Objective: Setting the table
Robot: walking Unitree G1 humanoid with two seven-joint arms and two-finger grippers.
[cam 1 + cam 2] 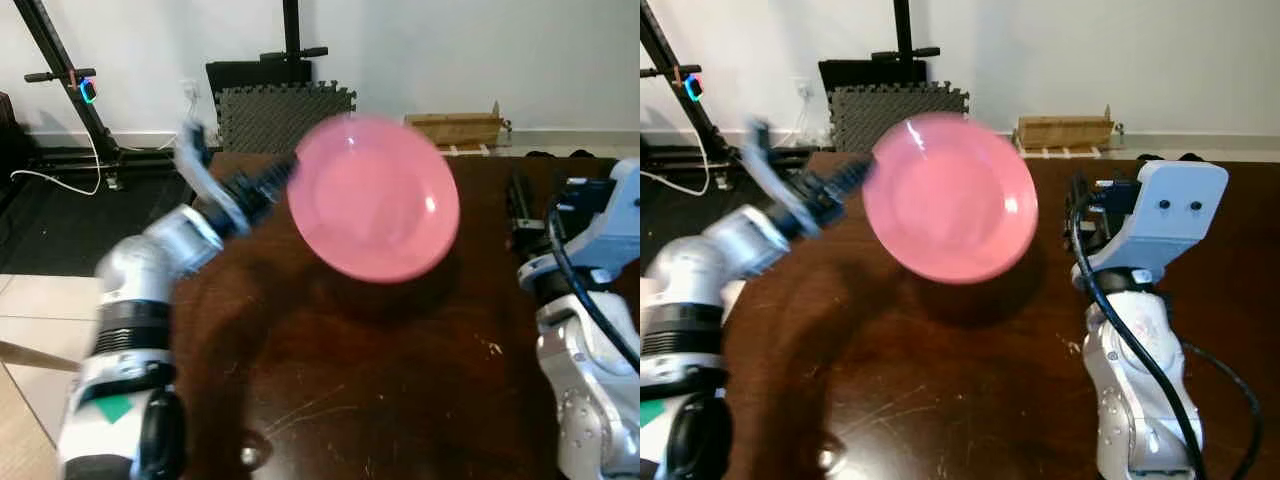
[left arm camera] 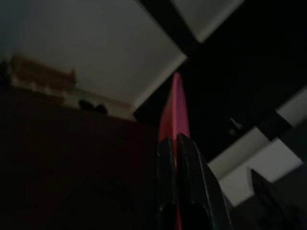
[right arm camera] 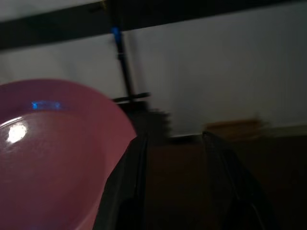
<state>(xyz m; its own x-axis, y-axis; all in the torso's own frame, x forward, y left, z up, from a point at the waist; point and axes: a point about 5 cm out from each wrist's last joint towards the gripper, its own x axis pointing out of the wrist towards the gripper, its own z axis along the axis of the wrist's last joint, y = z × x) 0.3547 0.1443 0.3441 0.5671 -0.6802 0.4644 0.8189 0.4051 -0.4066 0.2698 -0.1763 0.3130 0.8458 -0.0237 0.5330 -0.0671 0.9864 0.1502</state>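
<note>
Pink and glossy, the plate (image 1: 374, 197) hangs tilted in the air above the middle of the dark wooden surface (image 1: 400, 400), its face turned toward the robot's head camera. At its nine o'clock edge the left end effector (image 1: 285, 176) has it pinched by the rim; the left wrist view shows the two black fingers (image 2: 188, 172) closed tight on the thin edge. At three o'clock from the plate the right end effector (image 3: 172, 158) waits just beside it, fingers spread apart and holding nothing.

Judging by this, the plate is being carried to its place and has not been set down. Next it likely needs levelling and lowering flat onto the surface before the rim is let go; gripped at one edge only, it could swing or slip.

Beyond the surface, at twelve o'clock, a grey foam mat (image 1: 283, 115) and a cardboard box (image 1: 457, 127) stand against the wall. No readable writing or brand is visible.
</note>
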